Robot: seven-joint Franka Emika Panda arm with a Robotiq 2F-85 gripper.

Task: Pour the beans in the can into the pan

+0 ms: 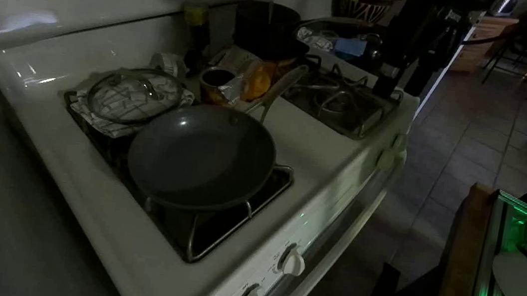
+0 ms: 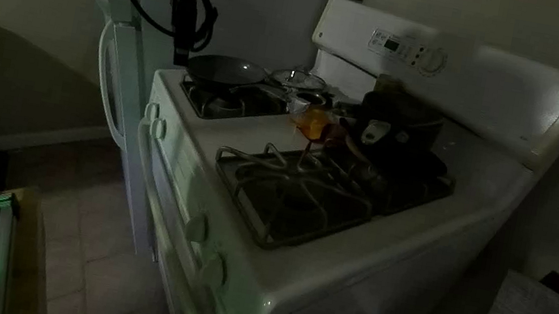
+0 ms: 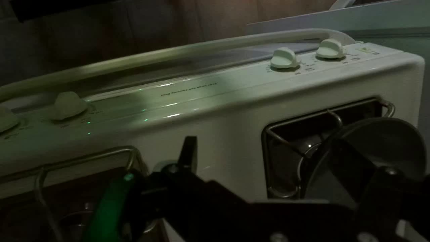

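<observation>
The large dark grey pan [image 1: 202, 155] sits on a burner, its handle pointing back past the can. The pan also shows in an exterior view [image 2: 226, 70] and at the right of the wrist view [image 3: 396, 141]. A can [image 1: 211, 94] with a dark round opening stands behind the pan; it also shows in an exterior view [image 2: 311, 99]. The beans are hidden. My gripper [image 1: 401, 84] is open and empty, above the stove's front edge, apart from the pan and can. In the wrist view the gripper [image 3: 268, 158] has its fingers wide apart.
A glass lid [image 1: 134, 97] lies on a cloth beside the pan. A black pot [image 1: 266, 25] stands at the back. An orange item [image 1: 257, 82] is close beside the can. A bare burner grate [image 2: 298, 183] and the stove knobs [image 1: 293, 262] are at the front.
</observation>
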